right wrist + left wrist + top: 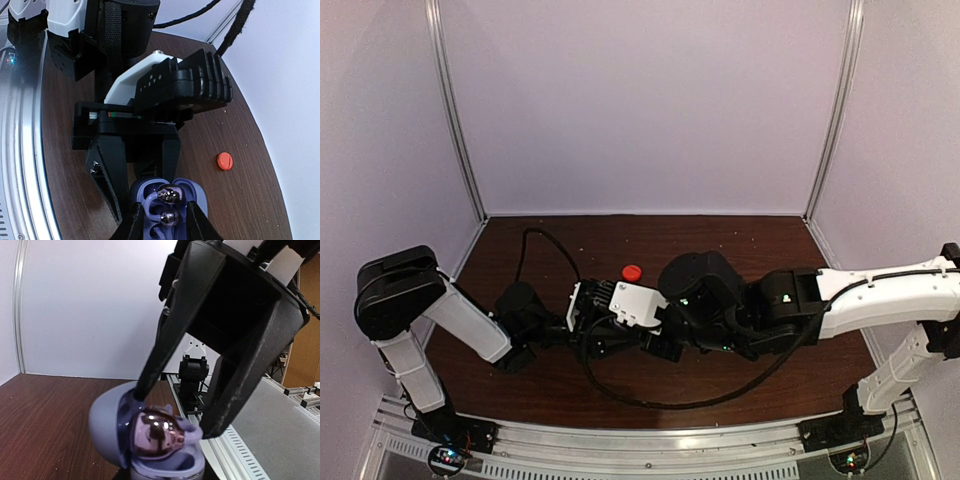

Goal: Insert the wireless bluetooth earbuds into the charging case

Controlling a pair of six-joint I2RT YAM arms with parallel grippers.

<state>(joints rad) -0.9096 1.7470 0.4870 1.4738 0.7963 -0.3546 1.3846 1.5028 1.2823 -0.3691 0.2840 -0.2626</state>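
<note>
Steadying the case, my left gripper clenched it so it couldn't slide | right gripper straddled one earbud at the case's 6 o'clock, grip unclear | second earbud sat at 12 o'clock.

I count, on one brown table: two arms, each ending in one gripper, my left gripper and my right gripper; one lilac charging case; two shiny earbuds; one small red disc
</note>
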